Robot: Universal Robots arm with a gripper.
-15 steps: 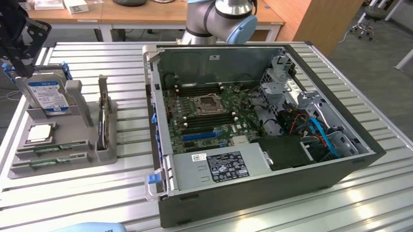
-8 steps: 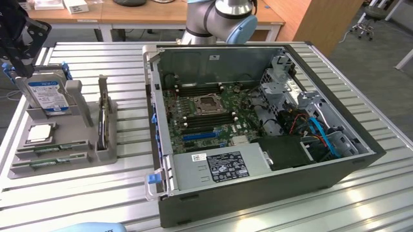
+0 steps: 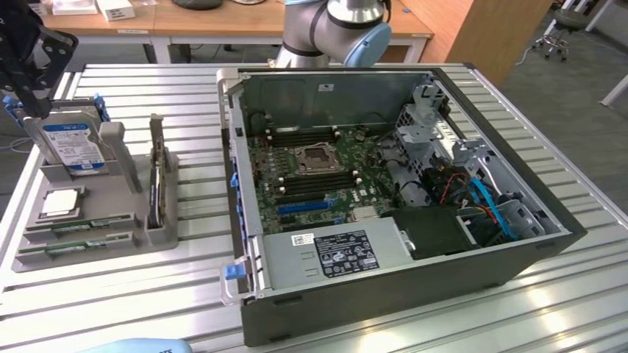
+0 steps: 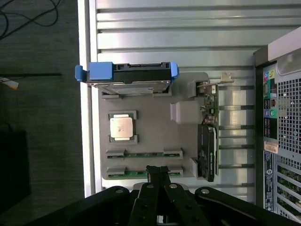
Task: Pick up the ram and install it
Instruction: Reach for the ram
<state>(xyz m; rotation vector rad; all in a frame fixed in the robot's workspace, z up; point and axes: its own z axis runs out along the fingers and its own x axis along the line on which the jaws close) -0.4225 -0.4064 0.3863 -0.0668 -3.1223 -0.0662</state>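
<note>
Black gripper [image 4: 157,168] fingers are closest to the wrist camera, and they are pressed tight together. They hang above the end of the tray where the ram lies. Biggest of all is the silver table [image 3: 510,309] made of long metal slats. On it lies a big black computer case [image 3: 393,287] with its side off. Inside are a green main board [image 3: 294,176] with a square silver socket [image 3: 316,158], some blue cables [image 3: 490,206] and a grey power box [image 3: 294,266]. The box has a black and white sticker [image 3: 339,254], but its words are too small to read. Behind the case stands the silver and pale blue robot arm [image 3: 343,22]. At the exterior view's left of the case sits a flat grey plastic tray [image 4: 150,136]. A metal hard drive [image 3: 73,143] with blue end clips stands up in it, and its blue and white label cannot be read. A dark card [image 4: 209,141] stands on its edge beside it. A small square silver chip [image 4: 121,127] lies flat in its own nest. Next to the chip, one long thin green ram stick [image 4: 143,154] rests in a slot. The other ram stick [image 4: 124,173] rests in the last slot, well below the fingertips.
</note>
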